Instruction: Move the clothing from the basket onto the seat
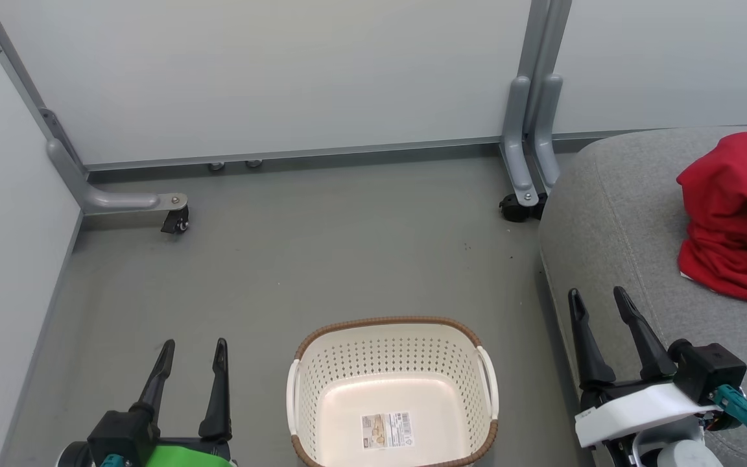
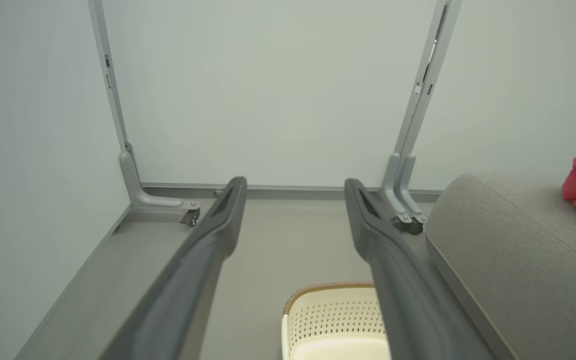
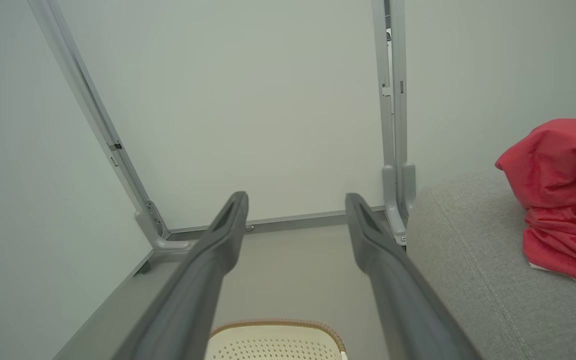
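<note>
The red clothing (image 1: pixel 736 217) lies bunched in a heap on the grey seat (image 1: pixel 613 220), at the right. The basket (image 1: pixel 393 353) stands on the floor (image 1: pixel 283 259) just beside the seat, its bare bottom showing a label sticker (image 1: pixel 386 430). The left tool (image 1: pixel 194 346) and the right tool (image 1: pixel 597 293) flank the basket, both spread wide and gripping nothing.

red clothing (image 1: pixel 736 214) lies bunched in a heap on the grey woven seat (image 1: pixel 613 227). the cream perforated basket (image 1: pixel 393 357), brown-rimmed, stands upright on the floor (image 1: pixel 283 259) just beside the seat.
</note>
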